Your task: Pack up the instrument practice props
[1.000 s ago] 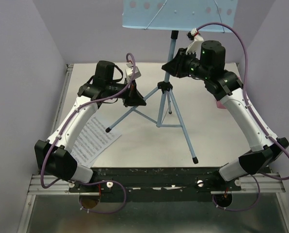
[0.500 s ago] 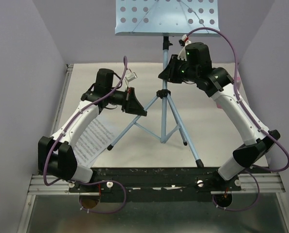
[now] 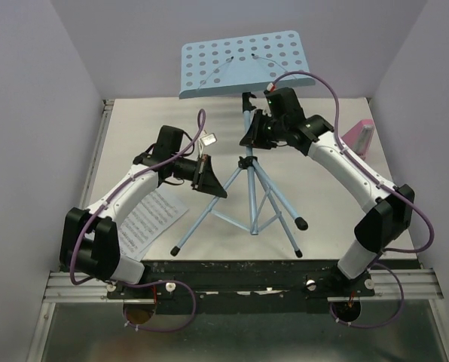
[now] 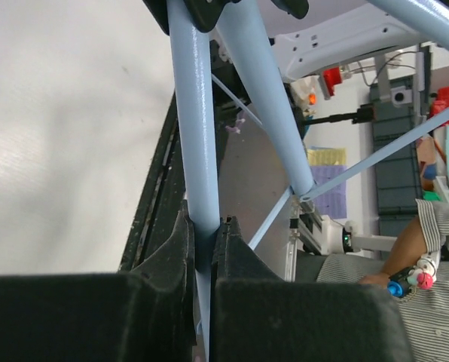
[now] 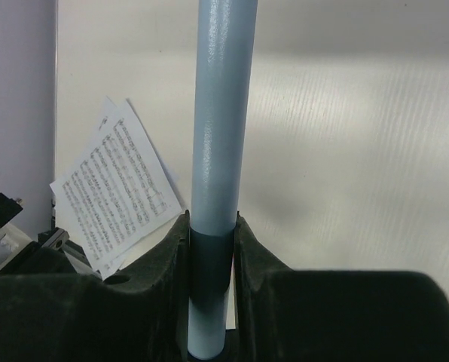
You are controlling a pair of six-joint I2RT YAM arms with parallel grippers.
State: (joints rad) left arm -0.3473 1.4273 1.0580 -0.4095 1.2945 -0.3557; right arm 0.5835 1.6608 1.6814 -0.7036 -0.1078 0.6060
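Stand: light-blue music stand (image 3: 239,64) is mid-table between my two arms. Its hole-punched desk is up top toward the far wall, its tripod legs spread below.
Pole: the centre pole (image 5: 218,113) runs straight up through my right wrist view and is plain painted tube.
Right gripper: my right gripper (image 3: 248,138) is clamped on that pole just above the black hub where the legs join — both pads are tight against the tube.
Left gripper: my left gripper (image 3: 218,190) is clenched on the near-left leg (image 4: 194,136), part-way down from the hub. In the wrist view the tube is pinched between the pads.
Feet: black-capped, two low over the table (image 3: 134,136) and one well above it. I cannot tell whether the low two touch the table.
Sheet music: the white sheet music (image 3: 149,222) lies flat at the near-left of the table, partly under my left arm and near the stand's near-left foot.
Metronome: the pink metronome (image 3: 358,138) is at the right edge of the table, partly hidden behind my right arm and well apart from the stand.
Writing: printed staves and notes show on the pages in the right wrist view — too small to read. I can read no brand or label on the stand, the metronome or my grippers.
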